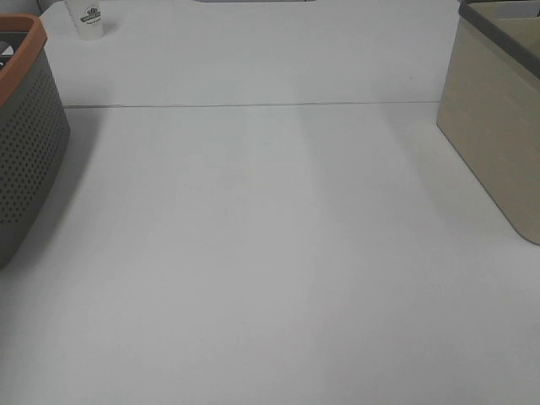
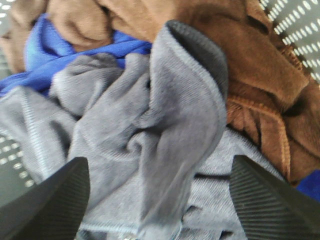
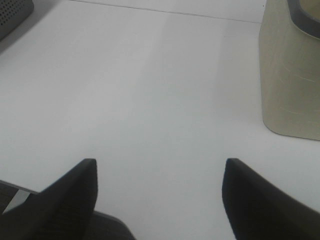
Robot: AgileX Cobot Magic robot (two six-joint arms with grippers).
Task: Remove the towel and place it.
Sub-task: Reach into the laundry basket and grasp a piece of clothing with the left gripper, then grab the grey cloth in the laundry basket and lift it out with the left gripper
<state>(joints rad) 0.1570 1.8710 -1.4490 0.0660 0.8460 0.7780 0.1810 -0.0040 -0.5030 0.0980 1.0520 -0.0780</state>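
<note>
Grey crumpled soft towel [image 2: 175, 130] lies just ahead of your released left jaws, centred, fold running straight onward; right jaws, released too, hang over the white table [image 3: 150, 90].

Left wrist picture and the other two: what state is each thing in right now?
Towel: crumpled in the gray basket, not yet lifted.
Brown cloth: bunched beside it.
Blue cloth: bunched, partly covered.
Left jaws: open, either side of the towel's raised fold.
Right jaws: open over the table, holding nothing.
Beige basket: upright.
Cup: upright.
</note>
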